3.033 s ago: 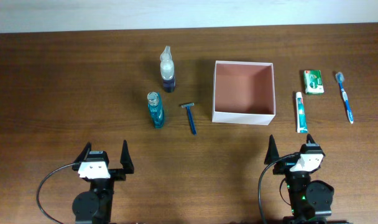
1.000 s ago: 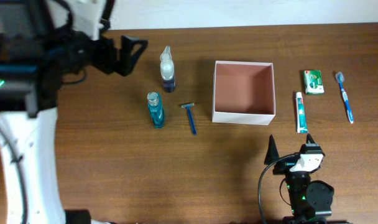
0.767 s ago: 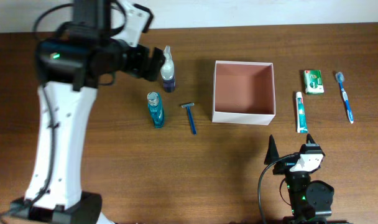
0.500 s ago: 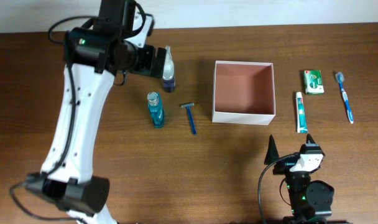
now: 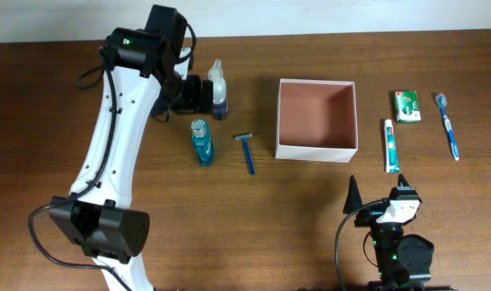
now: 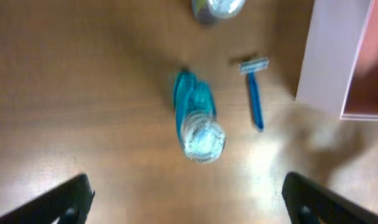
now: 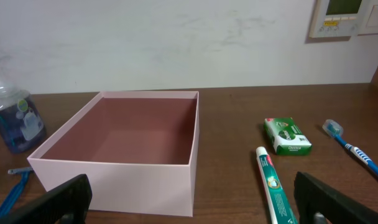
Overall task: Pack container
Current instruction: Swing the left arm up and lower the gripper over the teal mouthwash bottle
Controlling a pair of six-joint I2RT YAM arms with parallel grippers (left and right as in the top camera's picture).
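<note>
The container is a square white-walled box with a pinkish-brown inside, open and with nothing in it; it also shows in the right wrist view. A spray bottle, a teal bottle and a blue razor lie to its left. A toothpaste tube, a green packet and a toothbrush lie to its right. My left gripper is open, held up just left of the spray bottle, looking down on the teal bottle. My right gripper is open at the front edge.
The left wrist view shows the razor and the container's wall at the right. The right wrist view shows the toothpaste, the packet, the toothbrush and a wall behind the table.
My left arm has risen from its rest at the front left and swung across to the spray bottle. The right arm and all objects have not moved.
</note>
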